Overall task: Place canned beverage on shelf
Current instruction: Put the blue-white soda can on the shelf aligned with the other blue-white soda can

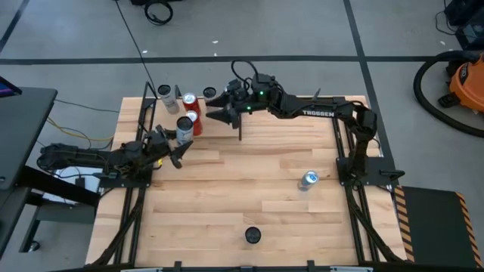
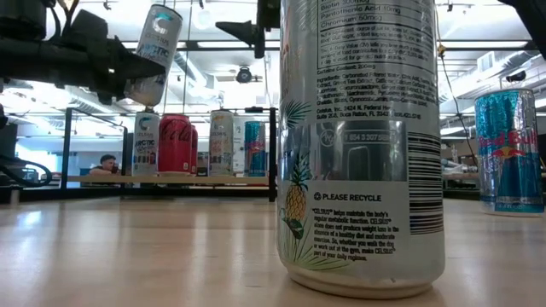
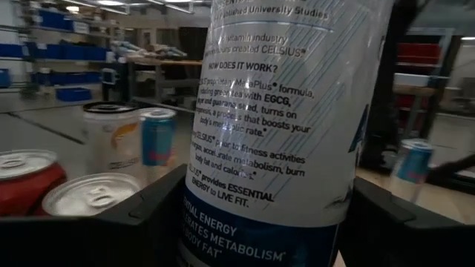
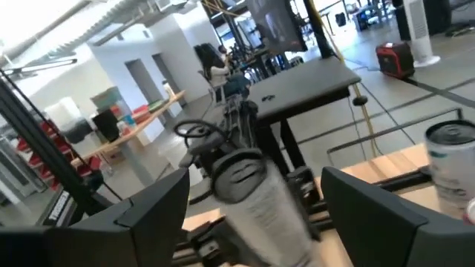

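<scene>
The white can [image 1: 184, 128] is clamped between my left gripper's [image 1: 178, 137] fingers, raised above the cans already standing on the shelf [image 2: 162, 177] and just in front of them. In the low view its long axis is tilted, top leaning away from the arm. My left arm reaches in low from the table's left edge. I judge the coming move depends on righting the can over a free spot. My right gripper [image 1: 224, 106] hovers near the shelf, fingers spread wide, holding nothing.
</scene>
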Controlling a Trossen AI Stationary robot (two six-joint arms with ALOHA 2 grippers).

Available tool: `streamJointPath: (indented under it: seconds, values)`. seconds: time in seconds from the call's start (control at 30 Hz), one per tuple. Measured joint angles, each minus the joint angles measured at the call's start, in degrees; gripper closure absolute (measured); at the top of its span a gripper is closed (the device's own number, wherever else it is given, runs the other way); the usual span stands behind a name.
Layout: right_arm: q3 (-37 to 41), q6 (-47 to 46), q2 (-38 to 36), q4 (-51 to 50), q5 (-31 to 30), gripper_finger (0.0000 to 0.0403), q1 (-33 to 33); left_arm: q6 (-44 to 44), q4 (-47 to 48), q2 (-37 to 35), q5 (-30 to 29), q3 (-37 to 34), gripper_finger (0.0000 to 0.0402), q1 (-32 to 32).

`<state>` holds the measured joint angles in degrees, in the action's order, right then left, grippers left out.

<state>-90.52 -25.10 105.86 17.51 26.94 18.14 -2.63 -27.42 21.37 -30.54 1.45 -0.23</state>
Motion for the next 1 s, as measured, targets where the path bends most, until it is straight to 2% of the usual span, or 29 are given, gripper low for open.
streamJointPath:
  seconds: [0.1,0.37,0.57,0.77,1.0]
  values:
    - [0.0,1.3,0.0,1.0,-0.2,0.0089,0.4,-1.1,-0.3,0.0,0.6,0.0,0.0127,0.0]
    - [-4.0,16.6,-0.1,-3.6,-1.3,0.0089,-0.6,-4.4,-5.7,0.0,0.5,0.0,0.0126,0.1]
    - [-4.0,24.5,0.0,-5.3,-5.2,0.0089,-4.1,-5.9,-8.7,0.0,1.9,0.0,0.0126,0.1]
    - [-4.0,28.6,0.0,-5.4,-6.4,0.0089,-7.2,-7.3,-12.0,0.0,8.0,0.1,0.0125,0.1]
    - [-4.0,29.3,0.0,-5.7,-7.6,0.0089,-7.5,-7.3,-13.6,1.8,8.4,1.6,0.0125,0.1]
